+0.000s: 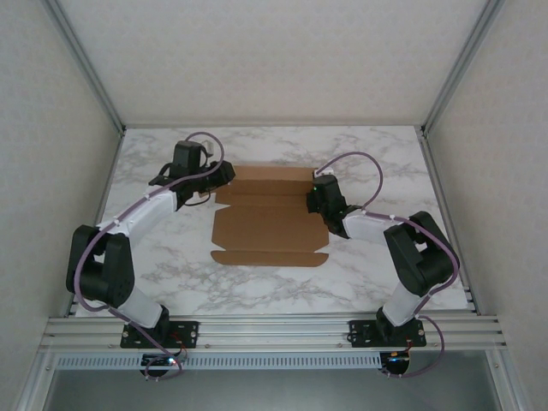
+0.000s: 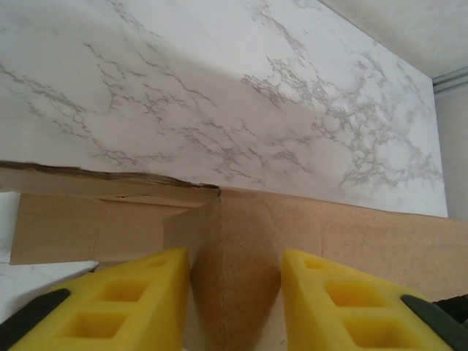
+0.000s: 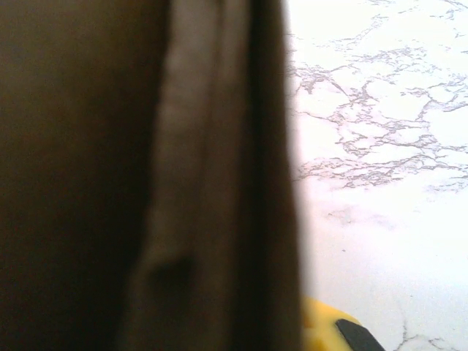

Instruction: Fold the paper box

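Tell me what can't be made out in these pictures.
Right wrist view: blurred paper box against the lens hides whether the right gripper is open or shut.
Left wrist view: the frame edge cuts off the box around the left gripper.
Top view: both grippers cover the box's far corners.

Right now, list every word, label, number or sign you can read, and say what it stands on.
None: no text can be read in these views.
The paper box is plain brown, the table bears only marble veining, and the left gripper has unmarked yellow fingers.
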